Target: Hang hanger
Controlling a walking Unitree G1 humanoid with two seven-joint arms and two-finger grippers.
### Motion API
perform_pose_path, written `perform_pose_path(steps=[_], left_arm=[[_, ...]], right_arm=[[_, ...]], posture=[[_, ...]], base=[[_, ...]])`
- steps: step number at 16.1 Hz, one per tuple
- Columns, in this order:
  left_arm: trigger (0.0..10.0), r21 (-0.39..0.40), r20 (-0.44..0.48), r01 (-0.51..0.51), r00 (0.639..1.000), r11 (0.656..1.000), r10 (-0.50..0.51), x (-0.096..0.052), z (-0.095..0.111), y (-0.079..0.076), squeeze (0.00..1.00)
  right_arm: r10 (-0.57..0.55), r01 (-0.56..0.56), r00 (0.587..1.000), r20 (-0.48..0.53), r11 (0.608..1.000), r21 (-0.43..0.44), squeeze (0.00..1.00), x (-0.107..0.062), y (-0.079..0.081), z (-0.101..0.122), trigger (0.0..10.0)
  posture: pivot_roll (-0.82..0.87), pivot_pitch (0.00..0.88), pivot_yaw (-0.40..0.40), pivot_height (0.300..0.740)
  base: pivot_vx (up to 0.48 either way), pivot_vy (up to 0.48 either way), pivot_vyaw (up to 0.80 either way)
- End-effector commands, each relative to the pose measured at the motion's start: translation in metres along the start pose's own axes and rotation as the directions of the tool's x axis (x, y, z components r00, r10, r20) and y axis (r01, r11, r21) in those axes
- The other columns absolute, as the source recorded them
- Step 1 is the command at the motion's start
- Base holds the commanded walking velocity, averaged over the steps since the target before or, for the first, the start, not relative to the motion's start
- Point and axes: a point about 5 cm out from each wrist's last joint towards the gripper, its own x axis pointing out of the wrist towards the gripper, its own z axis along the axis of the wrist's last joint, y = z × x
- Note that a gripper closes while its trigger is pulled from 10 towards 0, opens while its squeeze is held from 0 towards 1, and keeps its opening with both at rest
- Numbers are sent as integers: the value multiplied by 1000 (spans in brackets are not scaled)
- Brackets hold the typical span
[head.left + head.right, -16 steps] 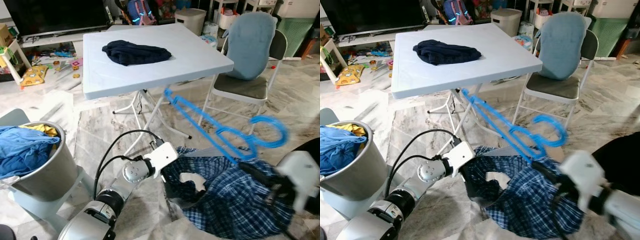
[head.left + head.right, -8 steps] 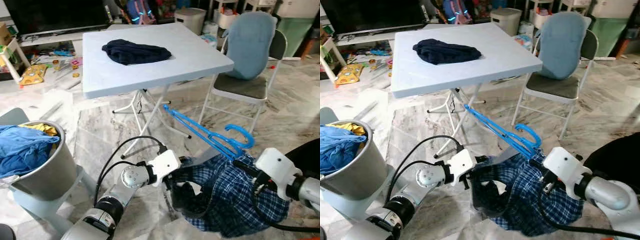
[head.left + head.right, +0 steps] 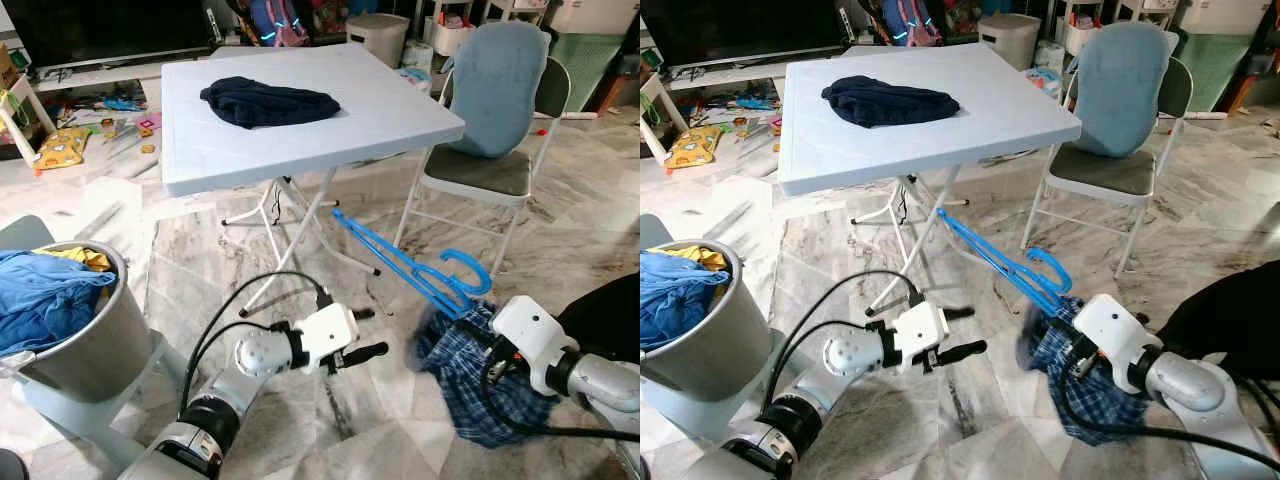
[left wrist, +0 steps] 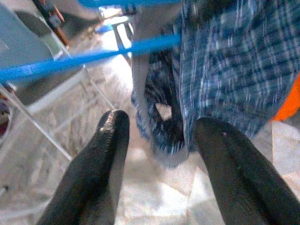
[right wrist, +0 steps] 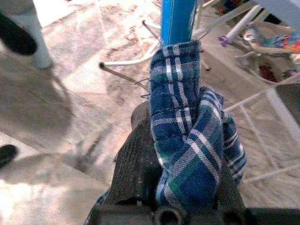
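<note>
the right claw (image 5: 178,154) at 4 o'clock is clamped on the plaid shirt (image 3: 470,385) and blue hanger (image 3: 405,265), low over the floor below the bench (image 3: 300,130). the left claw (image 3: 362,335) gapes empty at 6 o'clock.

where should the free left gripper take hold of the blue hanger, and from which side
Judging from the pose, the bare straight arm of the blue hanger, the stretch slanting up toward the white table. It is thin and clear of the plaid shirt, which the right gripper pinches at the hook end. The left gripper, jaws open, could come from the robot's left, across the bar.
</note>
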Motion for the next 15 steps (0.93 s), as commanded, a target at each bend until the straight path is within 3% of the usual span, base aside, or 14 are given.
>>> perform_pose_path(steps=[1, 4, 6, 9, 13, 15], left_arm=[[10000, 37, 60, 12, 998, 999, -14, 0, 11, 4, 1000], [10000, 82, 98, 38, 994, 996, -46, 1, 19, 2, 1000], [10000, 81, 108, 34, 993, 996, -42, 0, 21, 4, 1000], [10000, 72, 113, 57, 991, 996, -65, -2, 22, 3, 1000], [10000, 44, 64, 174, 982, 984, -176, -8, 12, -2, 1000], [10000, 80, 33, 221, 974, 972, -224, -11, 11, -2, 1000]], right_arm=[[26, -28, 999, -31, 999, -41, 0, 2, -1, -4, 10000], [124, -136, 984, -126, 986, -97, 0, -1, 3, -19, 10000], [272, -301, 937, -221, 947, -113, 0, -9, 12, -31, 10000], [354, -402, 891, -285, 906, -130, 0, -18, 12, -37, 10000], [329, -400, 894, -302, 891, -214, 0, -21, 0, -33, 10000], [322, -404, 895, -310, 880, -252, 0, -23, -5, -33, 10000]], posture=[[-6, 0, -9, 740], [-6, 0, -11, 740], [-4, 0, -16, 740], [-4, 0, -17, 740], [-14, 0, -13, 740], [-18, 0, -11, 740]], base=[[0, 0, 0], [0, 0, 0], [0, 0, 0], [0, 0, 0], [0, 0, 0], [0, 0, 0]])
